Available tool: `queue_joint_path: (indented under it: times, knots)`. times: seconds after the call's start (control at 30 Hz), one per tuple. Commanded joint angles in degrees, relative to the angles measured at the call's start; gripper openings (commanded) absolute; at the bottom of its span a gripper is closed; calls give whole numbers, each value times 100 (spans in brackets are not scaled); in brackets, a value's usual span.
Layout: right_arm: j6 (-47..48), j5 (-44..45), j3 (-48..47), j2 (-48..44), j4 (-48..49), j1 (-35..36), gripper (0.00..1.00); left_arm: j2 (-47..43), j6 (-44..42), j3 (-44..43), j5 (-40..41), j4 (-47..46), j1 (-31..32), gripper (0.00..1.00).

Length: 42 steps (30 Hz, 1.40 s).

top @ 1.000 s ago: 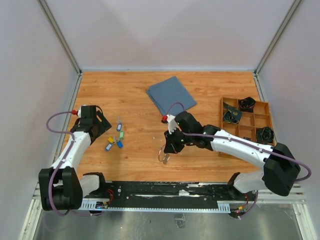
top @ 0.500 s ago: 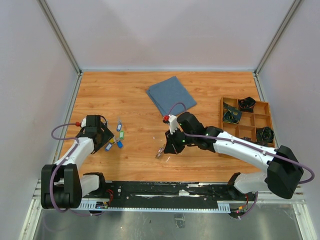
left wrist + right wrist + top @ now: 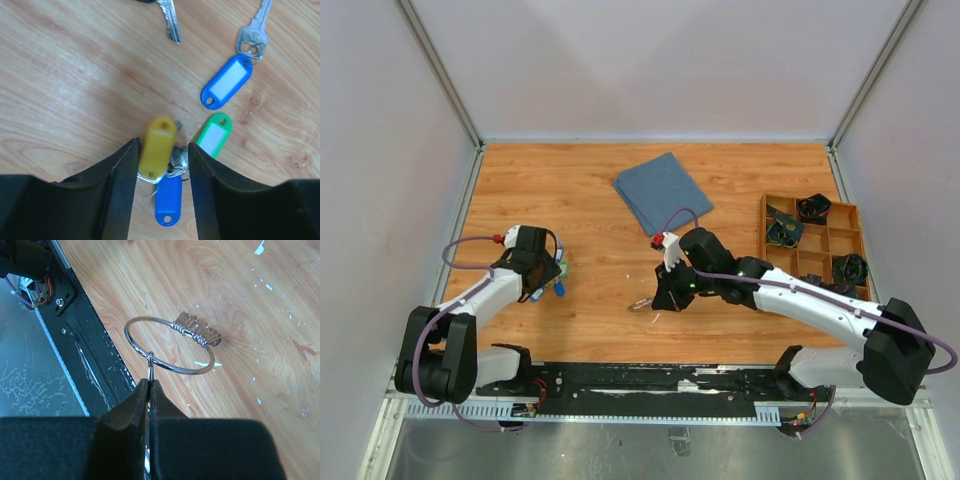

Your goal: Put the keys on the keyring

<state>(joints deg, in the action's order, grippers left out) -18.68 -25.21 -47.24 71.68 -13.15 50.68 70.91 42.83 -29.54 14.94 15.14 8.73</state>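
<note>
The keys lie in a loose cluster on the wood at the left (image 3: 558, 285). In the left wrist view I see a yellow tag (image 3: 159, 147), a blue tag (image 3: 168, 200) and a green tag (image 3: 214, 134) bunched together. A second blue tag (image 3: 227, 82) with its key (image 3: 252, 37) lies farther off. My left gripper (image 3: 162, 152) is low over the bunch, open, with the yellow tag and some key metal between its fingers. My right gripper (image 3: 149, 382) is shut on a small loop of the keyring (image 3: 170, 345), holding the silver ring well above the table near the front edge (image 3: 642, 303).
A folded blue cloth (image 3: 662, 188) lies at the back centre. A wooden compartment tray (image 3: 778, 262) with dark items stands at the right. A bare key blade (image 3: 170, 20) shows at the top of the left wrist view. The black base rail (image 3: 650, 380) runs along the front.
My left gripper has moved right and down onto the key cluster, and its jaws have narrowed around the yellow tag. The right gripper has shifted slightly with the keyring.
</note>
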Motion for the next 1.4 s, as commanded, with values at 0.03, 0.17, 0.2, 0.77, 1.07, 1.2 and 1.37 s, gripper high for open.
queue_joint_path:
  times: [0.03,0.17,0.2,0.77,1.07,1.2,1.37]
  knots:
    - [-88,207,83,-244,-35,118,1,300,374,203,-315,-6,419,41]
    - [-178,661,124,-523,-196,97,2,644,732,118,-317,-163,1085,35]
    - [-221,828,145,-621,-245,81,2,763,834,81,-328,-233,1331,33]
    - [-954,3487,1110,-3348,-1126,-398,0,2644,737,-2555,-250,-420,4035,39]
    - [928,2251,268,-3003,-1717,-407,1,698,-706,-2340,897,-181,4057,77]
    - [1706,982,-520,-2186,-2438,-418,1,-375,-1791,-1846,664,-673,4057,79]
    - [2400,158,-1470,-784,-3725,-399,0,-1495,-2396,-1323,1013,-680,4057,81]
